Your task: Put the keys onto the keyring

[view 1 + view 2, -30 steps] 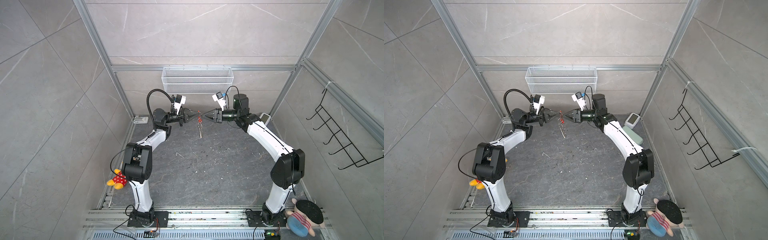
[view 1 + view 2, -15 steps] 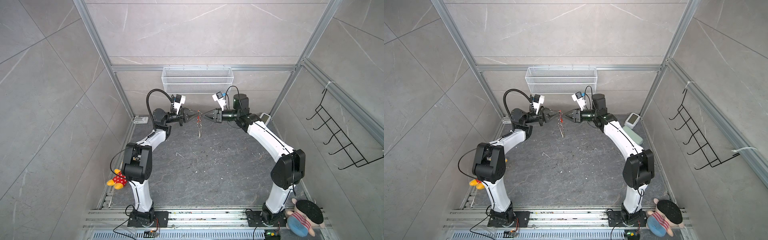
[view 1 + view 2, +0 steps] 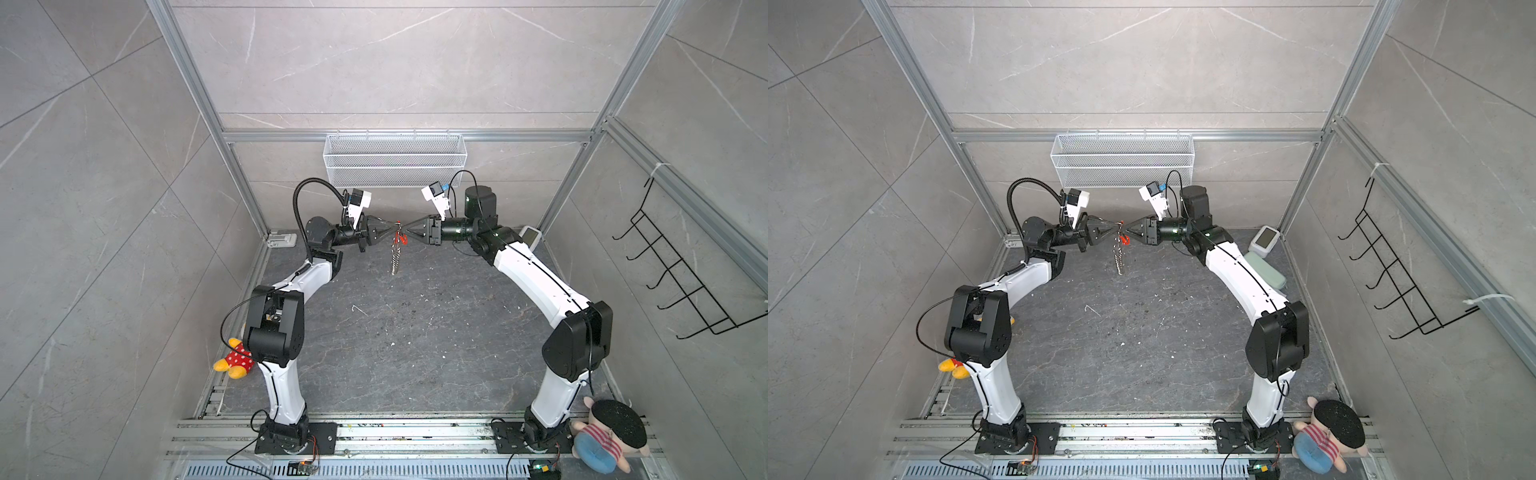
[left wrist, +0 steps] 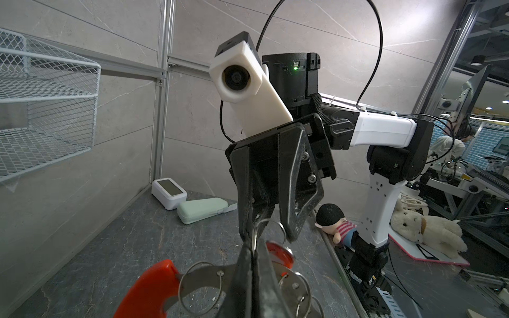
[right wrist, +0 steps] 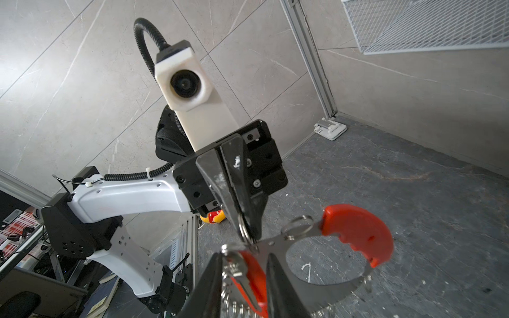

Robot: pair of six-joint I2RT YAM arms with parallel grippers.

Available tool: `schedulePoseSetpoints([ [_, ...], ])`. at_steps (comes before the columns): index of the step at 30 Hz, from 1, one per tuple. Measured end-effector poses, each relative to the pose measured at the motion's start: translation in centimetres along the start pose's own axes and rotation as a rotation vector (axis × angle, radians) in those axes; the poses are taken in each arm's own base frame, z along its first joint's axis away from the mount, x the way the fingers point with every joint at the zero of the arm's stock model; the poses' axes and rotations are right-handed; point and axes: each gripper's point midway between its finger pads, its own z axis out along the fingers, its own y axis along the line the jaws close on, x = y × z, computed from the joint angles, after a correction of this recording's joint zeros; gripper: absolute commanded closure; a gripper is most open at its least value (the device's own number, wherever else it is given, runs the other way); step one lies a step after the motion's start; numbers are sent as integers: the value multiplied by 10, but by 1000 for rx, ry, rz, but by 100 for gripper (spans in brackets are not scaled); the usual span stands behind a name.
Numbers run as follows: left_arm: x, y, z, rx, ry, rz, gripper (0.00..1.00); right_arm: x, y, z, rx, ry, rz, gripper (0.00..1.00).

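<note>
Left gripper point(image 5: 248, 232): jaws pressed together on one silver loop point(image 5: 242, 228) of the keyring point(image 5: 338, 286), held aloft at the back. The hoop hangs beneath it, long axis near vertical. The keys point(image 5: 249, 278): red-tagged, just beyond that loop, lying between the parted jaws of the right gripper point(image 4: 268, 236), the nearer arm. Whether the jaws pinch the tag cannot be told. Lettering: marks on the key blurred, none legible.
</note>
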Motion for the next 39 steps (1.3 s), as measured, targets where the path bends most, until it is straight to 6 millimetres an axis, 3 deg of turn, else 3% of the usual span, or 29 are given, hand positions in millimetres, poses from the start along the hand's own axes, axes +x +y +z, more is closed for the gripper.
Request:
schedulePoseSetpoints([
  [9,4,3,0,-7,8,-14,100,5,-19,-5,139,9,-3,63],
  [17,5,5,0,-10,11,-17,100,-6,-6,-15,162,-17,-37,63],
  [30,6,5,0,-12,13,-24,100,2,-14,-4,126,5,12,69],
  [39,6,5,0,-12,13,-25,100,-1,-8,-4,104,2,15,83],
])
